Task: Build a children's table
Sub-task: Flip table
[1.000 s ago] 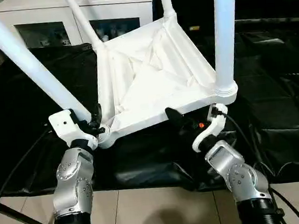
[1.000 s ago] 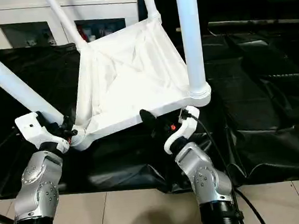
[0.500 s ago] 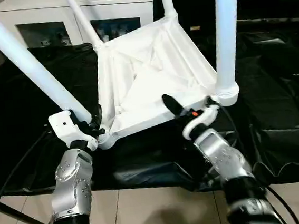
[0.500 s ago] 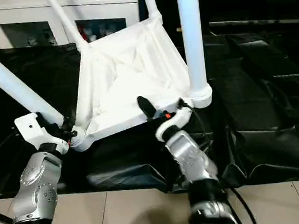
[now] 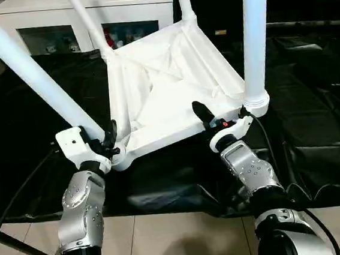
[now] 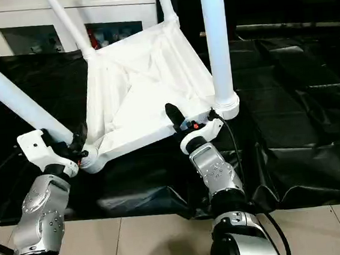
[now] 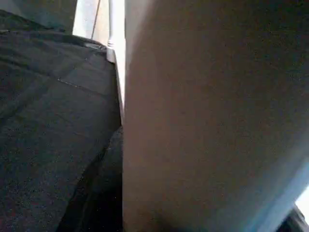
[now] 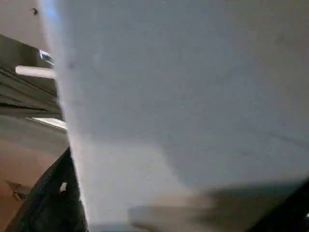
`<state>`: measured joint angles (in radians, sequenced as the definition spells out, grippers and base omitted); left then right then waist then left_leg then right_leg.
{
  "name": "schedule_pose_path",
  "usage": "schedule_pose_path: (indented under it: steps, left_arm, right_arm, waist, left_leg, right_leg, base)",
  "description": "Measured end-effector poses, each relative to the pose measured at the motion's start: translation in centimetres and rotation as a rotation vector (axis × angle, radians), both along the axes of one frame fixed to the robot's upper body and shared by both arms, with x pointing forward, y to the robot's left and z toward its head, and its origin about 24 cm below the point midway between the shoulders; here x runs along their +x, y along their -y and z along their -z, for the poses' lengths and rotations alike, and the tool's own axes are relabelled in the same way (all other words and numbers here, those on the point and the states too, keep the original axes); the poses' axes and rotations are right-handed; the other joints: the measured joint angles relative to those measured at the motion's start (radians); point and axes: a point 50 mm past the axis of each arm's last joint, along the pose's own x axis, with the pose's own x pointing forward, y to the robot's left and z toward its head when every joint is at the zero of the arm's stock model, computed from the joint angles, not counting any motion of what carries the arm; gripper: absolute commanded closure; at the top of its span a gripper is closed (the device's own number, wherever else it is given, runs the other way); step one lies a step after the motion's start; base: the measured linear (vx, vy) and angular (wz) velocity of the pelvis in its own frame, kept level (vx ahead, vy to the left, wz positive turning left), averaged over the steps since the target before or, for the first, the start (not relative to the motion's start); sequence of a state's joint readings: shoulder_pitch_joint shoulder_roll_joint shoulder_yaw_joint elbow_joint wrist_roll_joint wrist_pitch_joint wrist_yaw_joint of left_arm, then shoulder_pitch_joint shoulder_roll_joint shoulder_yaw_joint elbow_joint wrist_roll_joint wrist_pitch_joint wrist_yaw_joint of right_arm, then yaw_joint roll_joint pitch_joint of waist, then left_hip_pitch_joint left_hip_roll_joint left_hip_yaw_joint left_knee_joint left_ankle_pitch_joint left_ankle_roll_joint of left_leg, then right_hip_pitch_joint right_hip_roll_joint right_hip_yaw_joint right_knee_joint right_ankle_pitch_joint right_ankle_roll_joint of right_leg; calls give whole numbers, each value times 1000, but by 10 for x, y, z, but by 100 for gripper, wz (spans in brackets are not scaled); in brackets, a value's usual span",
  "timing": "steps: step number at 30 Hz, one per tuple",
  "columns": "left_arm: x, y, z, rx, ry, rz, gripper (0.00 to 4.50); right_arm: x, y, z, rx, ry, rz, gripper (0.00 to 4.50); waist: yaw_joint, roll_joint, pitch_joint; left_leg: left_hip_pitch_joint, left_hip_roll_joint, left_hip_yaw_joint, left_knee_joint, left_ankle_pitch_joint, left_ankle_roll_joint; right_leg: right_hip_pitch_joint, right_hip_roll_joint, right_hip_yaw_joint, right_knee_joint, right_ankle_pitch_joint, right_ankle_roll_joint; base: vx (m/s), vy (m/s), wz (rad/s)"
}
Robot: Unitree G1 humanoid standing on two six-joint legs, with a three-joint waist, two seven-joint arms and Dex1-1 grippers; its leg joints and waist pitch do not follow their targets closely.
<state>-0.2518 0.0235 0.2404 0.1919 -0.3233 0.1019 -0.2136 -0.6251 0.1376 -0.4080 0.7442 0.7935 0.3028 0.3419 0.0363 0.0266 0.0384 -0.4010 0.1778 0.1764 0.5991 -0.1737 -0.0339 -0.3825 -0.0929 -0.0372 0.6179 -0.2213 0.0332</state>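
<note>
With its ribbed underside turned up and tilted, the children's table (image 5: 166, 91) sat on the black sheet (image 5: 311, 90), all four white legs already in the corner sockets. Near-left leg (image 5: 29, 72) slanted up and off toward the left. Near-right leg (image 5: 254, 35) stood almost upright in its socket collar. Two far legs (image 5: 87, 21) rose at the back corners, in front of the white cabinet (image 5: 86, 9) with glass doors.

Left gripper (image 5: 106, 139) was at the near-left corner socket, black fingers partly closed around the base of the near-left leg where it entered the socket. Left wrist view showed that leg close up beside the dark sheet.

Right gripper (image 5: 217, 116) was at the table's near edge, just beside the near-right socket. One black finger (image 5: 202, 112) lay over the rim onto the underside, the other side sat below the edge by the collar. Jaws stood wide, straddling the rim; cannot tell whether they pressed on it. Right wrist view had white plastic very close in front.

Black sheet was wrinkled around the table, its front edge ending on pale floor tiles (image 5: 169, 242) between the silver forearms.
</note>
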Motion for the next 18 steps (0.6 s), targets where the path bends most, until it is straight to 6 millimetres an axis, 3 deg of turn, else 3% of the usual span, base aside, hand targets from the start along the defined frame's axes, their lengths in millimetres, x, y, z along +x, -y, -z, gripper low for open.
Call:
schedule_pose_path:
  steps: [12,14,18]
  left_arm:
    - [0,0,0,5,-1,3,252]
    - [-1,0,0,4,0,11,182]
    - [-4,7,7,-89,-23,58,150]
  right_arm:
    - [1,-2,3,-16,13,-8,174]
    - [2,-1,2,-22,17,-6,201]
    - [2,4,6,-34,-4,18,234]
  waist:
    - [-2,0,0]
    - [-2,0,0]
    - [3,-2,1]
  left_leg:
    - [0,0,0,1,0,0]
    - [0,0,0,1,0,0]
    - [-2,0,1,1,0,0]
  right_leg:
    - [0,0,0,1,0,0]
    - [0,0,0,1,0,0]
    - [-1,0,0,1,0,0]
  base:
    - [0,0,0]
    - [0,0,0]
    - [0,0,0]
